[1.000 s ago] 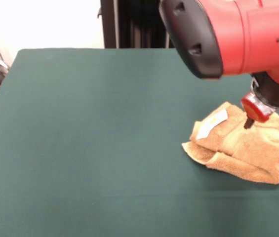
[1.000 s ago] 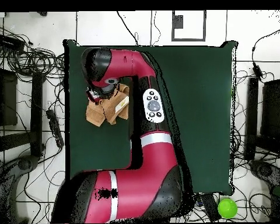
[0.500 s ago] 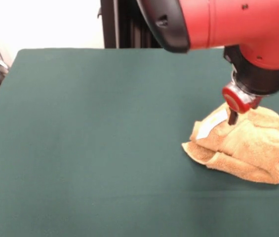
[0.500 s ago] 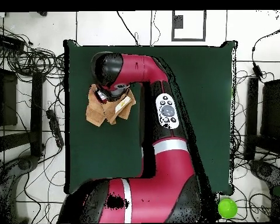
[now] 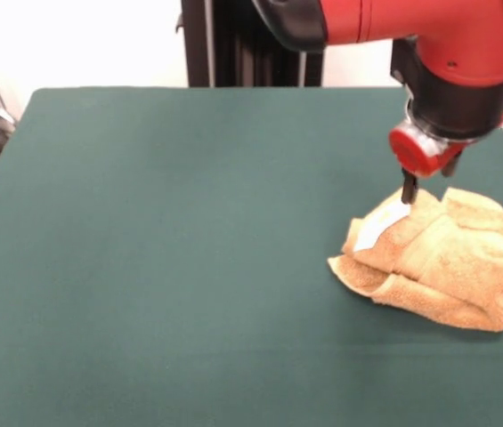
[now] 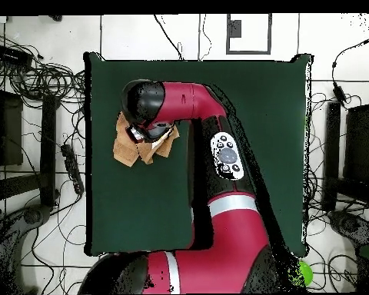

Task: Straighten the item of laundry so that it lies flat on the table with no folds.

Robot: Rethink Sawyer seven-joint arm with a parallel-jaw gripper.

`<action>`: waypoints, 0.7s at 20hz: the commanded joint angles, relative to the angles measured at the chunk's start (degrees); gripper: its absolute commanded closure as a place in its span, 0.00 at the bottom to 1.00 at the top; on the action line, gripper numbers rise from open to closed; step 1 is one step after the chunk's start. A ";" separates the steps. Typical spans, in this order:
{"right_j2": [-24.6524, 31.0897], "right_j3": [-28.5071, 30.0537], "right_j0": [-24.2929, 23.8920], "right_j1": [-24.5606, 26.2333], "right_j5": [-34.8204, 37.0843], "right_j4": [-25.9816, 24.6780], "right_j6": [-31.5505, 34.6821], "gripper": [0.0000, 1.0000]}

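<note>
Towel (image 5: 438, 258) bunched on green table (image 5: 162, 267), pincer (image 5: 409, 189) just above label (image 5: 381, 224), grip state unclear.

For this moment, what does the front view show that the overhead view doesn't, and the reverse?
Front view only: the towel's stacked folds, with the gripper poised right at the label's far end. Overhead view only: the whole arm reaching across the table, cables on the floor, and a green ball. Both show the crumpled towel near one table edge.
</note>
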 commanded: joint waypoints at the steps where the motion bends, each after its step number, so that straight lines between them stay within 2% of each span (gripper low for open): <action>1: 3.89 12.53 0.66 -1.91 -3.96 -0.31 1.51 0.00; 14: 3.87 19.04 -0.15 -3.98 -11.62 -0.52 4.05 0.00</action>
